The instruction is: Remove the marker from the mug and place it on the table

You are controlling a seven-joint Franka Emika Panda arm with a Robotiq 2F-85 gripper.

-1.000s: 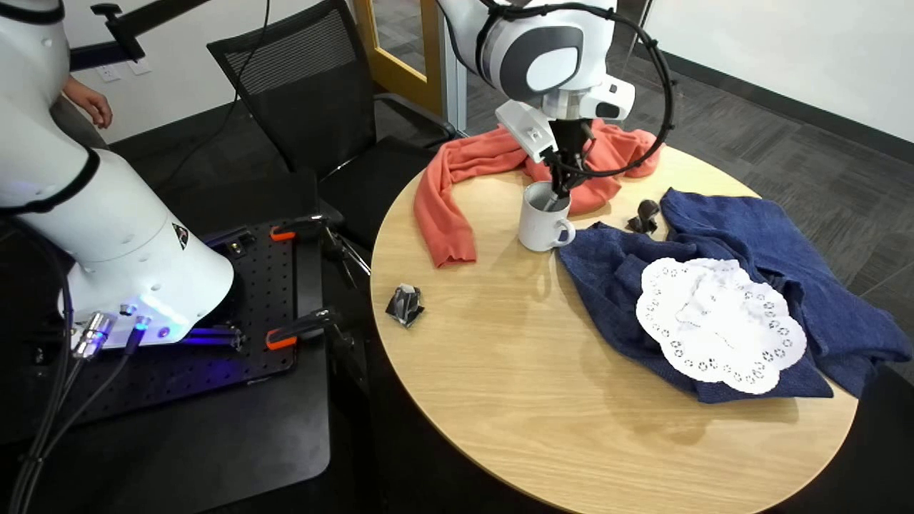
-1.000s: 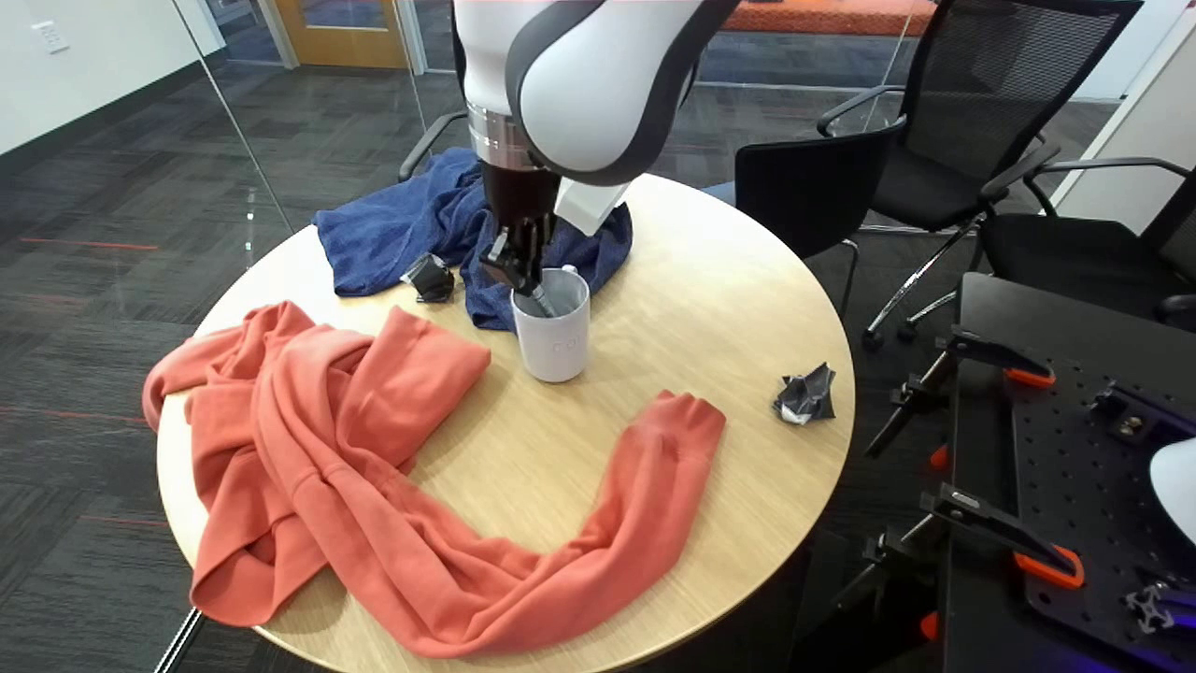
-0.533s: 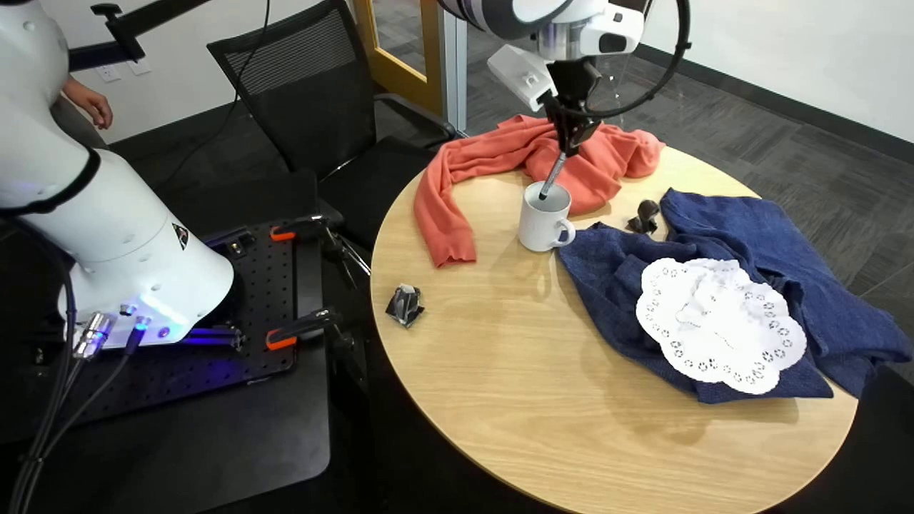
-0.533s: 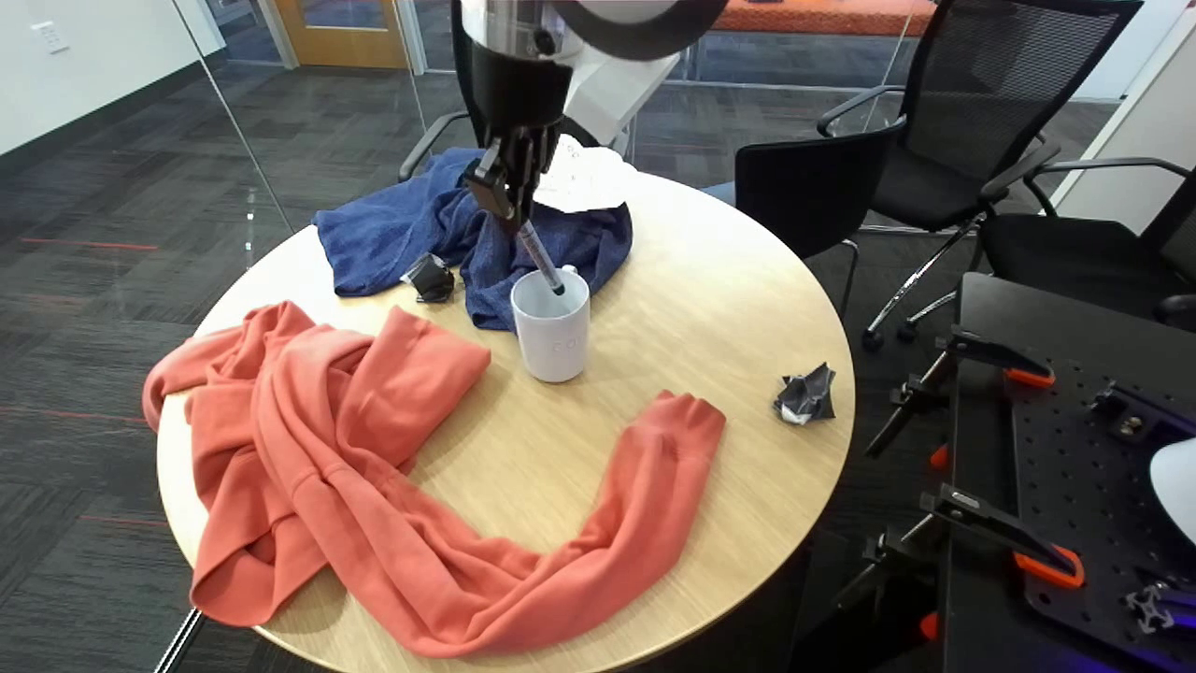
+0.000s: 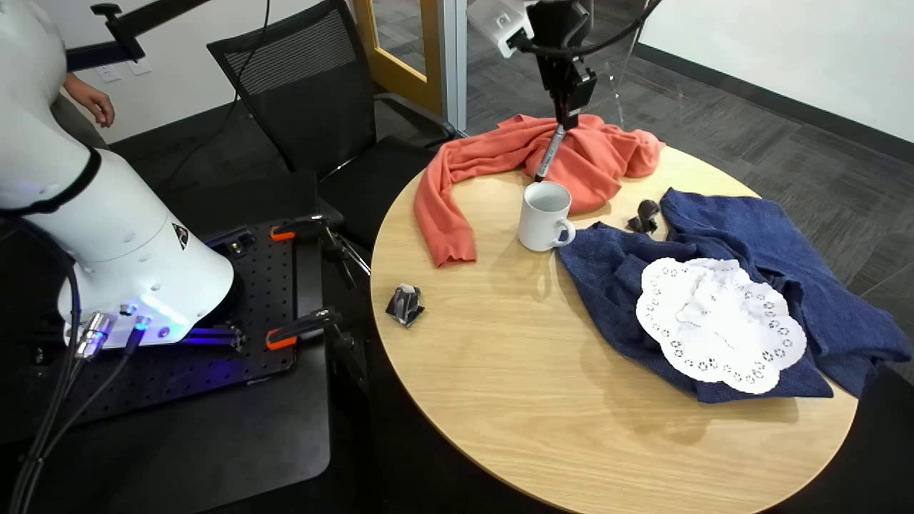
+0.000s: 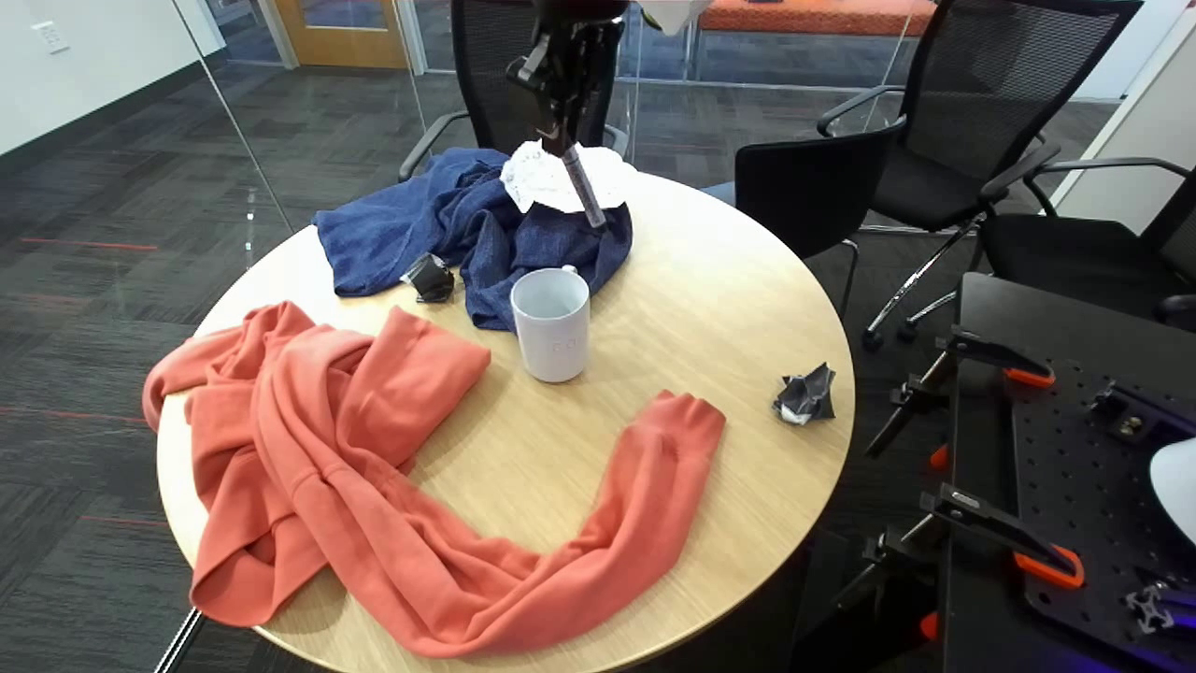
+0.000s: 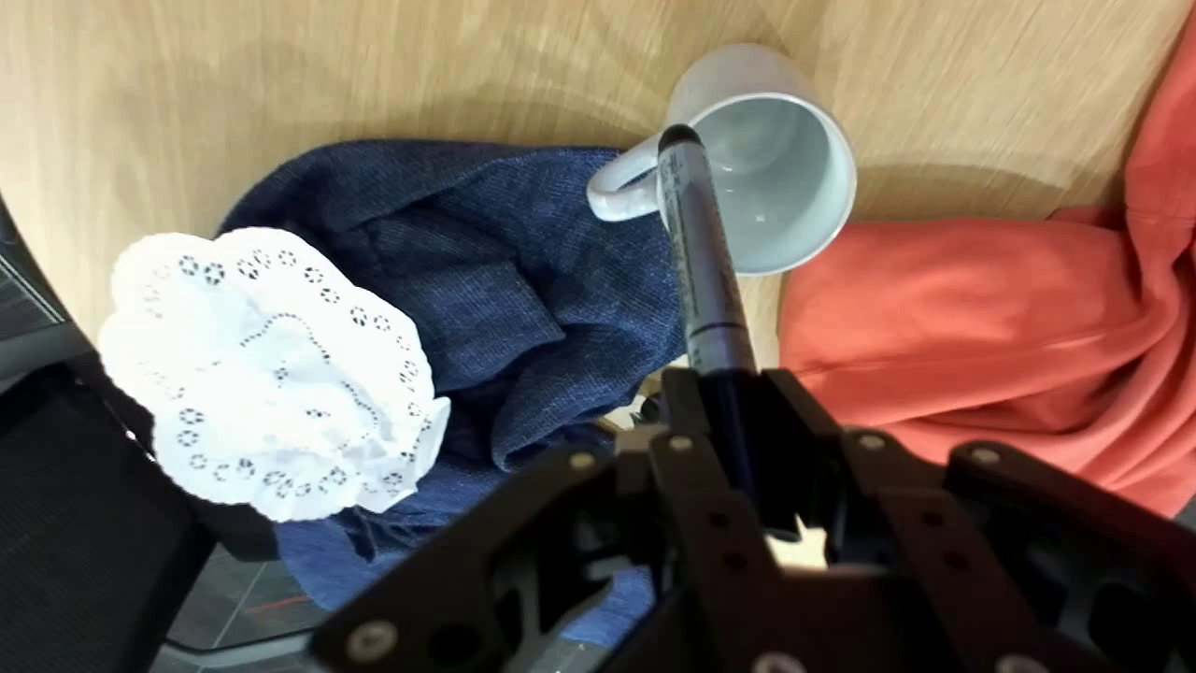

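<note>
Marker (image 7: 705, 266): aloft, clear of mug (image 6: 551, 335), inside edge of round desk (image 5: 500, 371). My gripper (image 7: 734, 393): closed to marker's width, pinching upper end. Likely light, stiff, slick (I'd favour mid-barrel hold).

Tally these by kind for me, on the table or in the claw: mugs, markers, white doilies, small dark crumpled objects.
Mug: 1
Marker: 1, held in the claw
White doily: 1
Small dark crumpled objects: 2
Total: 5
</note>
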